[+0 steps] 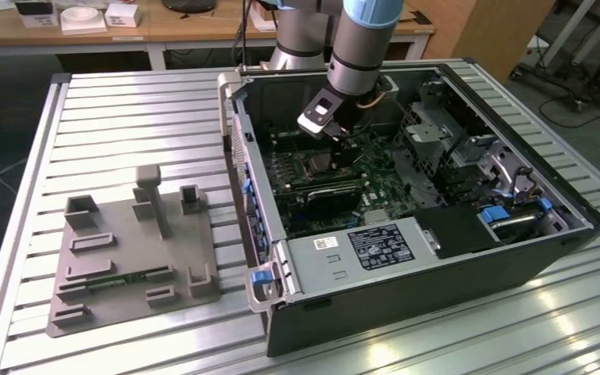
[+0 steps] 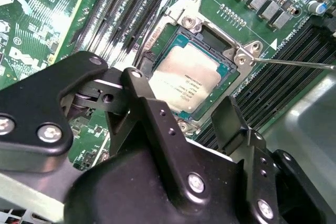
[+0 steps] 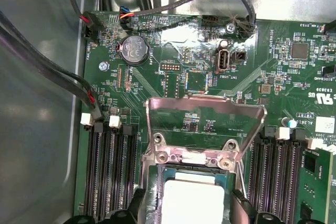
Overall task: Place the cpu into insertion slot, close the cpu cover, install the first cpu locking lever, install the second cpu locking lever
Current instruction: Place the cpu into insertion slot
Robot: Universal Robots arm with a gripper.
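**End effector** (image 2: 181, 95): black two-finger unit on the arm, set low inside the computer case (image 1: 405, 312) over the motherboard (image 3: 184, 77). The fingers (image 2: 147, 108) are spread apart and pinch nothing. In the first wrist view their tips stand one on each side of the socket, apart from the chip.

**Cpu** (image 2: 189, 80): pale, metal-topped square lying in the insertion slot near the middle of the motherboard, between two banks of memory slots (image 3: 105, 171). It looks flat and square within the socket frame, and the fingers do not touch it.

**Cpu cover** (image 3: 205, 102): silvery frame plate, raised steeply on its hinge at one edge of the socket. It does not lie over the chip.

**Locking lever** (image 2: 294, 64): thin steel rod, unlatched, running out from a corner of the socket above the neighbouring slots.

**Carrier**: the case lies open side up toward the exterior view's right edge of the slatted surface (image 1: 133, 117). A grey fixture plate (image 1: 123, 258) sits near the exterior view's left edge, well apart from the case.

**Step in hand (judged)**: placing the cpu, apparently at the point of release.

**Requirements for doing it well (judged)**:
- The chip sits level, with all four edges inside the socket walls and no corner riding up.
- The fingers are wide enough to clear the chip's edges, the raised cover and the lever.
- No sideways push is applied, since the contacts beneath are probably delicate.
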